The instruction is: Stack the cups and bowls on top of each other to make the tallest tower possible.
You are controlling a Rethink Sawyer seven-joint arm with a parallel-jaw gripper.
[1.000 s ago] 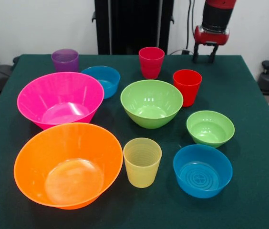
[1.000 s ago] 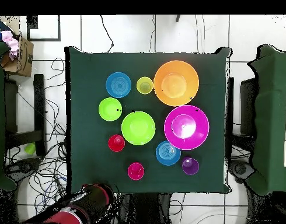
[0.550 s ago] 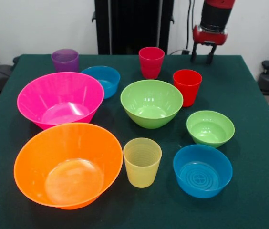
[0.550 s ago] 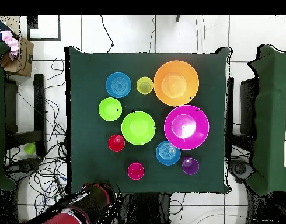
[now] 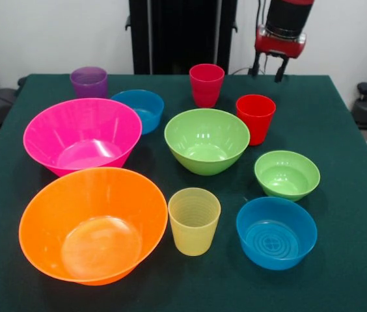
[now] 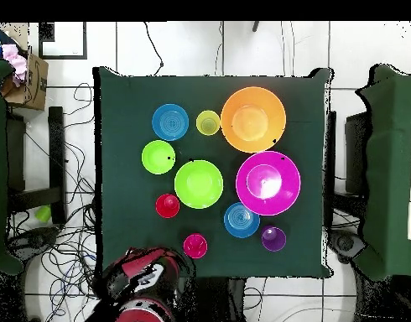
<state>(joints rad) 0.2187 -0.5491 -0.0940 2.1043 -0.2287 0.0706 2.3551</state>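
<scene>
- On the green table (image 5: 353, 195), nothing is stacked; every piece stands apart.
- Orange bowl (image 5: 92, 224) nearest the camera, hot pink bowl (image 5: 82, 135) behind it.
- Medium lime bowl (image 5: 207, 140) at centre.
- Bright red cup (image 5: 256, 118) beside it.
- Gripper (image 5: 268, 68) hangs above the far edge, fingers spread, empty.

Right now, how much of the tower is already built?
Nothing is stacked: every cup and bowl, such as the orange bowl and yellow cup, stands alone on the table. The gripper is open and empty above the far edge. All stacking is left.
</scene>
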